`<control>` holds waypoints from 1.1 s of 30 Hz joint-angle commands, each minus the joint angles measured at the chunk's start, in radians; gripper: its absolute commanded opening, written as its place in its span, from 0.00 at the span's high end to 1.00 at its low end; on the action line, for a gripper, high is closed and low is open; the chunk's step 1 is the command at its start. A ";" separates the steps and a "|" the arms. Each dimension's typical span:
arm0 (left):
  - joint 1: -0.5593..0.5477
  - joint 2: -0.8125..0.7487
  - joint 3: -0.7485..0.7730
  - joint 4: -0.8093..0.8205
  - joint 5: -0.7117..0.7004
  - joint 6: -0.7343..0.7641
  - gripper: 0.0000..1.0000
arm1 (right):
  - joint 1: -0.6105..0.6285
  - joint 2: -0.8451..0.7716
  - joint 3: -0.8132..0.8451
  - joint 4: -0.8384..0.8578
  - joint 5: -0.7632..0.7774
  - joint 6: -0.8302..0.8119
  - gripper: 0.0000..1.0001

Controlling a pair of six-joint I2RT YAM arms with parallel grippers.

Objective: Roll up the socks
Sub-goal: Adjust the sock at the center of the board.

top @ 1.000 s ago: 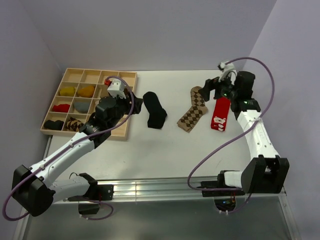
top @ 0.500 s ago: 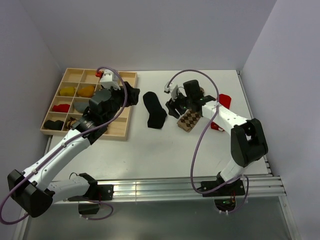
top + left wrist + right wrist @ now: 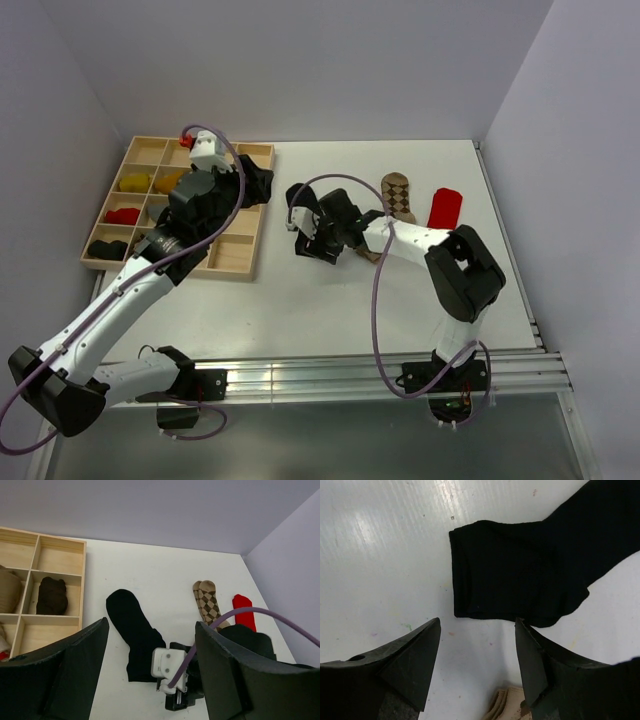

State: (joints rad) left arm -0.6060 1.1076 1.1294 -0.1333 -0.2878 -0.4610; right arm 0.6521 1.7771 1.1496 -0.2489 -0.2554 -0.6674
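Three socks are lying flat on the white table [image 3: 330, 300], others are already bundled in the tray. Black sock [image 3: 298, 193] sits around the center of the top view, just right of the wooden tray [image 3: 236, 264]. Argyle sock [image 3: 397, 188] is to the right of it w/ a gap, and the red sock [image 3: 444, 207] is further right again, near the argyle but apart.

Right gripper [image 3: 318, 240] hangs over the lower end of the black one, so a good chunk of it is hidden from above. Right wrist cam shows it better tho: jaws spread wide, and the sock's squared-off end is in the upper middle of frame, above the gap btwn the two fingers [image 3: 410, 660]. Can't tell if the tips touch the fabric. A bit of tan fabric [image 3: 507, 705] pokes in at the bottom edge.

Left gripper [image 3: 255, 186] is over the upper right part of the tray, jaws also wide apart, nothing in them. Its cam looks down on all 3 flat socks.
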 commanded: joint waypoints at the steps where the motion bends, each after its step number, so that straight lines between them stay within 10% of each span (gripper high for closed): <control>1: 0.011 -0.041 0.049 -0.006 -0.016 0.010 0.24 | 0.032 0.021 0.053 0.023 0.079 -0.050 0.32; 24: 0.041 -0.048 0.003 0.006 0.030 0.030 0.24 | 0.118 0.171 0.087 0.017 0.245 -0.130 0.42; 33: 0.041 -0.012 -0.031 0.037 0.079 0.042 0.26 | 0.100 0.240 0.205 -0.189 0.142 -0.150 0.72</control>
State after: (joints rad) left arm -0.5697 1.0836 1.1187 -0.1368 -0.2478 -0.4385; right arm 0.7650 1.9881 1.3003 -0.2867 -0.0360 -0.8097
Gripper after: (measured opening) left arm 0.748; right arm 0.300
